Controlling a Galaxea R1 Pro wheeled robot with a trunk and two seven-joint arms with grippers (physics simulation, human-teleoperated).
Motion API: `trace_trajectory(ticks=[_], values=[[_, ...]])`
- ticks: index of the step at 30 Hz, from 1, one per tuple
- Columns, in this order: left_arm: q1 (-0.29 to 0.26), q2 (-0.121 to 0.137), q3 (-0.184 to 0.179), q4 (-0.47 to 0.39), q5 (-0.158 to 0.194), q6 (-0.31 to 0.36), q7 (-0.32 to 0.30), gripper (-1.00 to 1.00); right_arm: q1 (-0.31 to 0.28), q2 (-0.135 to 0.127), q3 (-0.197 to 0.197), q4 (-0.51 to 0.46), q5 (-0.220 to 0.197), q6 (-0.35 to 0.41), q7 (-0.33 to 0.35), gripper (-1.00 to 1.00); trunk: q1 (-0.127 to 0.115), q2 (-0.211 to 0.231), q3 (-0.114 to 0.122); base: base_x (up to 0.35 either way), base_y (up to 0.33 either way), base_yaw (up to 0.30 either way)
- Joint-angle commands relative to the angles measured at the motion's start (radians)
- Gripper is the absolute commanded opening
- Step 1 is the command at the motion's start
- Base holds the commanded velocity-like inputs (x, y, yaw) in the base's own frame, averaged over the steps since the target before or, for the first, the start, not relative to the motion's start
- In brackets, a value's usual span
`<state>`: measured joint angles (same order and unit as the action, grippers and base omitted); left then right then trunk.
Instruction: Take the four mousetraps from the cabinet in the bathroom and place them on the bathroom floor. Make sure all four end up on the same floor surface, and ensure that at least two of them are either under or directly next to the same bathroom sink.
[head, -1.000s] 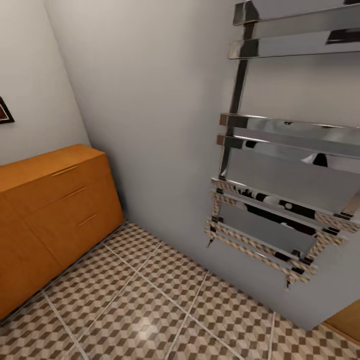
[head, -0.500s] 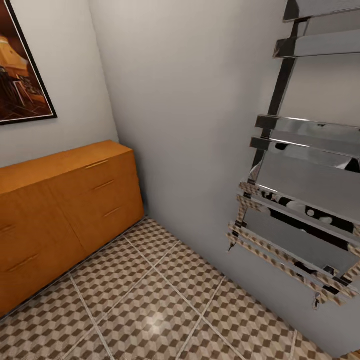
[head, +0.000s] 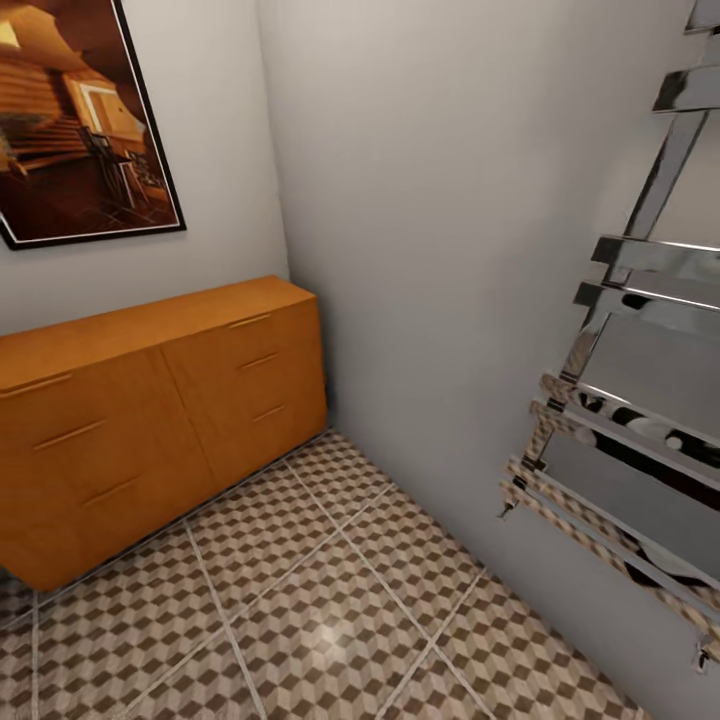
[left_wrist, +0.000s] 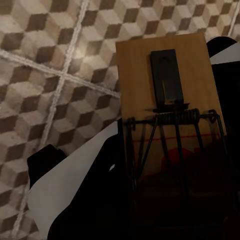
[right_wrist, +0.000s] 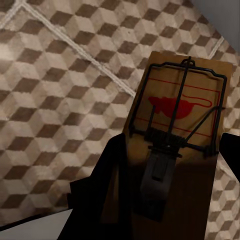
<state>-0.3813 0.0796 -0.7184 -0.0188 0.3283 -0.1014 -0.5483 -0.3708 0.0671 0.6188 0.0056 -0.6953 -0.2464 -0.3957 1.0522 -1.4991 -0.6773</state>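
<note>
Two mousetraps, one clamped in each end effector, above the bathroom floor (head: 330, 620).

Left end effector (left_wrist: 165, 165) grips a mousetrap (left_wrist: 167, 100); right end effector (right_wrist: 165, 200) grips a red-printed mousetrap (right_wrist: 182, 120). One orange-brown six-drawer cabinet (head: 150, 410) stands far left.

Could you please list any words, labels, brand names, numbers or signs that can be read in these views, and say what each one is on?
None: no readable text in any view.
Mousetrap in the right gripper: a red printed mark and red outline on the wood, a picture, not letters.
Mousetrap in the left gripper: a faint red patch, too dark to make out.
Framed picture on the wall: an interior scene, no lettering visible.
Cabinet: plain wood, no label.
</note>
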Motion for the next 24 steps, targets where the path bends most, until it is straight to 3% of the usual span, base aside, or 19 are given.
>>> trace_trajectory(ticks=[1, 16, 24], values=[[-0.001, 0.000, -0.009, 0.000, 0.004, -0.006, 0.001, -1.00, 0.000, 0.000, 0.009, 0.001, -0.010, -0.004, -0.002, -1.00, 0.000, 0.000, -0.001, 0.000, 0.000, 0.292], [-0.001, 0.000, -0.008, 0.000, 0.004, -0.006, 0.001, -1.00, 0.002, -0.002, 0.009, 0.002, -0.011, -0.002, 0.026, -1.00, 0.000, 0.000, -0.001, 0.000, 0.000, 0.292], [-0.001, 0.001, 0.017, 0.000, 0.003, -0.007, 0.001, -1.00, 0.002, -0.002, 0.009, 0.002, -0.010, -0.002, 0.028, -1.00, 0.000, 0.000, -0.001, 0.000, 0.000, 0.292]])
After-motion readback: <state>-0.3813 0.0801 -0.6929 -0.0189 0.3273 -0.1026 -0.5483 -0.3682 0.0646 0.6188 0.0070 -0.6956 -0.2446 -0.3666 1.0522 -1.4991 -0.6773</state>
